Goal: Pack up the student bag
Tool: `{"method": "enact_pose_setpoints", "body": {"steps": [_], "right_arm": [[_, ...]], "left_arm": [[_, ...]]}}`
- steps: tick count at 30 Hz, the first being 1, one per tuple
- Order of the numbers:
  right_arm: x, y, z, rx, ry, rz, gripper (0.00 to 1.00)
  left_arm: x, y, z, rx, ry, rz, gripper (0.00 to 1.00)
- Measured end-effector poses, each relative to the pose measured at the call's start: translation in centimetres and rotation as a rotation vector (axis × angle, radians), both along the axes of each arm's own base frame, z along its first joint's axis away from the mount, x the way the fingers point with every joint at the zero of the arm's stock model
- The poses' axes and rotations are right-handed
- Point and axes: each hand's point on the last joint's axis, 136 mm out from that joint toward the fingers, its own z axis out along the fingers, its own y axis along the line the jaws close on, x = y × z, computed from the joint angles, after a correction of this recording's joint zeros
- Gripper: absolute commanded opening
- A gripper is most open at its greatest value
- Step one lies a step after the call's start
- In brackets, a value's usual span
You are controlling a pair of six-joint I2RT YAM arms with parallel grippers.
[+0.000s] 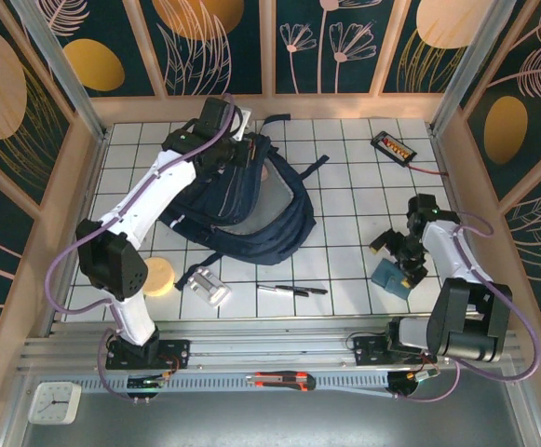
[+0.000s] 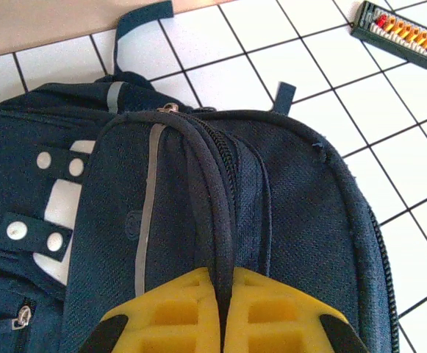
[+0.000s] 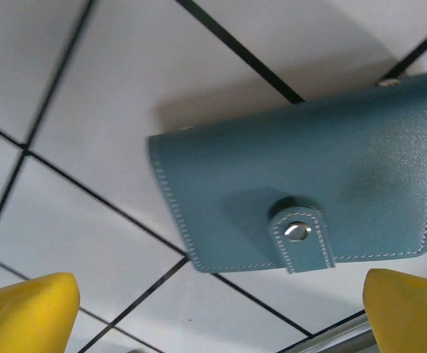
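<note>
Hidden/unclear first: the left arm [image 1: 149, 209] crossed the far-left part of the student bag [image 1: 279, 219] in the top view, so that end was mostly covered. In the left wrist view the bag ran off the left and near edges and the finger bases were cut off.

The left gripper [image 2: 224, 312] had its yellow fingers [image 2: 176, 316] pressed together, clamped on a dark fabric edge of the bag that ran up along the zip. The right gripper [image 3: 217, 316] had its jaws wide apart, w/ only the two yellow tips showing. A blue snap wallet [image 3: 309, 198] lay on the tiled table [image 1: 344, 186] between and beyond them, touching neither, its right side cut off by the frame edge. In the top view the wallet was partly under that gripper.

A small pale item [image 1: 205, 286] near the pens [image 1: 293, 291] was too small to name, as was the round yellow thing [image 1: 161, 277] left of it.

The bag lay left of centre towards the far wall. Its long axis ran approx. diagonal, from far-left to near-right. The gripped end pointed far-left and the rounded bulk near-right. A black connector board [image 1: 393, 146] sat far right, well apart.
</note>
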Motion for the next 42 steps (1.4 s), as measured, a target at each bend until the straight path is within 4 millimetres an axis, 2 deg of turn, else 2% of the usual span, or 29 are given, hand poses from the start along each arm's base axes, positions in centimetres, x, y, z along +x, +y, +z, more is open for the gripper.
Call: {"method": "enact_pose_setpoints", "body": {"steps": [5, 9, 23, 25, 28, 33, 36, 39, 42], "right_arm": [[-1.4, -0.5, -2.1, 0.001, 0.061, -0.02, 0.99], [-1.4, -0.6, -3.1, 0.003, 0.077, -0.021, 0.99], [-0.7, 0.3, -3.3, -0.008, 0.116, 0.057, 0.99], [0.5, 0.9, -2.9, -0.005, 0.075, 0.081, 0.97], [3.8, 2.3, -1.6, 0.009, -0.022, 0.131, 0.96], [9.9, 5.7, 0.7, 0.059, -0.167, 0.217, 0.96], [12.5, 7.6, 1.8, 0.092, -0.211, 0.244, 0.98], [13.4, 7.7, 2.8, 0.072, -0.222, 0.257, 0.99], [12.4, 5.3, 2.6, 0.024, -0.193, 0.22, 0.99]], "left_arm": [[0.0, 0.0, -0.2, -0.004, -0.007, 0.0, 0.0], [-0.2, 0.1, -0.2, -0.005, -0.01, 0.0, 0.0], [-0.2, 0.1, -0.2, -0.008, -0.015, -0.001, 0.0], [-0.2, 0.1, -0.2, -0.008, -0.015, -0.001, 0.0], [-0.2, 0.1, -0.2, -0.008, -0.015, -0.001, 0.0], [-0.2, 0.1, -0.2, -0.008, -0.015, -0.001, 0.0], [-0.2, 0.1, -0.2, -0.008, -0.016, 0.0, 0.0], [-0.2, 0.1, -0.2, -0.009, -0.015, 0.0, 0.0], [-0.2, 0.1, -0.2, -0.009, -0.015, 0.0, 0.0]]}}
